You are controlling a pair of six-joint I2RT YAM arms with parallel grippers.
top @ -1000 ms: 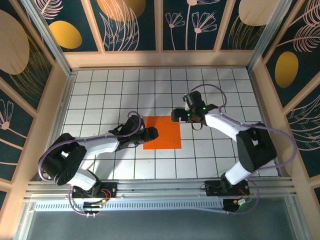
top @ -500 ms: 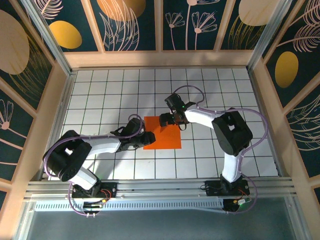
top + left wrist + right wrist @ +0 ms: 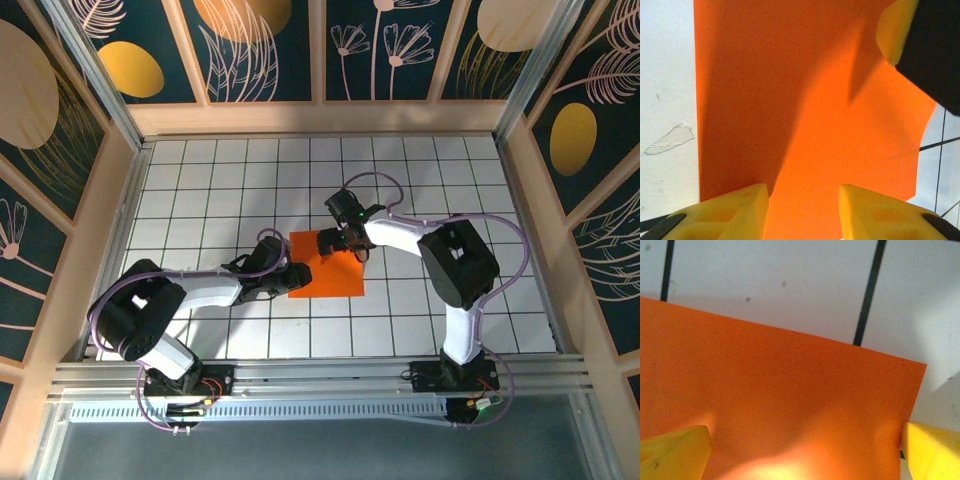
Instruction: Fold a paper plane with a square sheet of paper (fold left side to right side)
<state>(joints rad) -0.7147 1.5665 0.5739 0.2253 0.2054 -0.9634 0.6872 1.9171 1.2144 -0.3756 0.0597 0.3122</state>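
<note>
Sheet (image 3: 335, 275): left gripper (image 3: 802, 200) half-open astride its left edge, likely to lift it; right gripper (image 3: 802, 447) wide open at far edge

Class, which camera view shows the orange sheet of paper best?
The top view: nearly the whole square of paper shows on the tiled table. The left wrist view gives a close stretch with two side edges; the right wrist view gives one edge and a corner.
</note>
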